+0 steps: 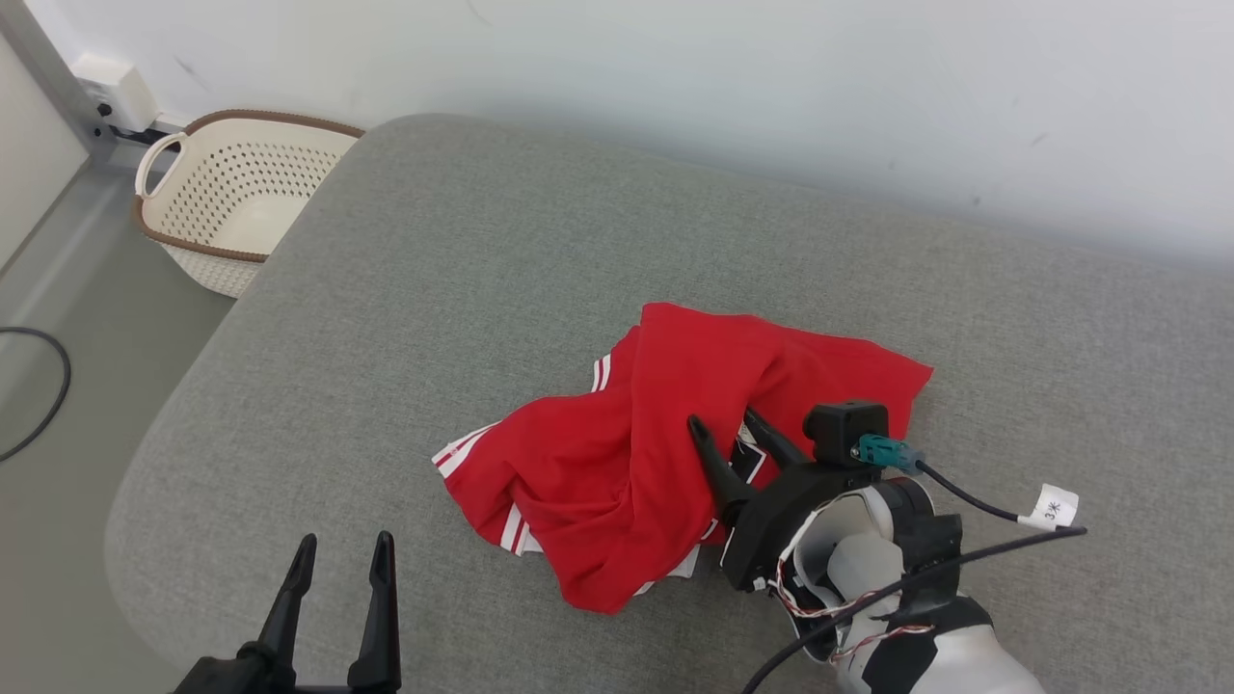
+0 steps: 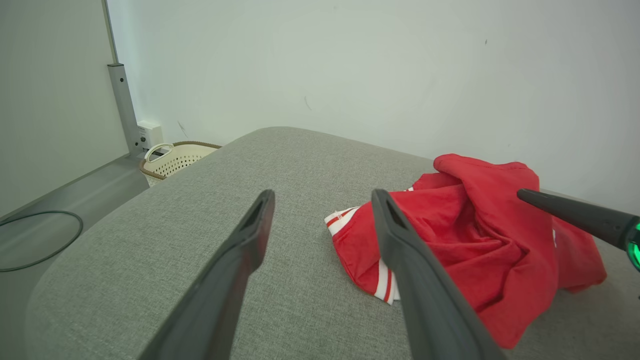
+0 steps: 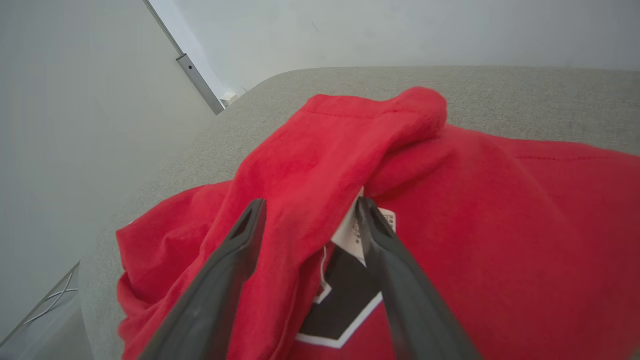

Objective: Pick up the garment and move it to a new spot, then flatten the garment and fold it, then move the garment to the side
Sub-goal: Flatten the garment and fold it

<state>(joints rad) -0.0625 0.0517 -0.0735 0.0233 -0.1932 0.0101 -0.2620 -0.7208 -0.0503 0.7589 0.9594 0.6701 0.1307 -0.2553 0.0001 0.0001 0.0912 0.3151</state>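
The garment (image 1: 617,453) is a red shirt with white-striped cuffs, lying crumpled on the grey padded surface (image 1: 463,280). My right gripper (image 1: 723,419) rests on its right part, jaws open, straddling a raised fold of red cloth; in the right wrist view that fold (image 3: 310,165) runs between the fingers of the right gripper (image 3: 310,202), with a white label and a black print just behind. My left gripper (image 1: 345,540) hovers open and empty near the front edge, to the left of the garment (image 2: 480,235). The left wrist view has the left gripper (image 2: 322,192) aimed at the striped cuff.
A cream perforated basket (image 1: 231,202) stands on the floor beyond the surface's far left corner, also in the left wrist view (image 2: 177,157). A dark cable (image 1: 48,386) loops on the floor at left. A white wall runs behind.
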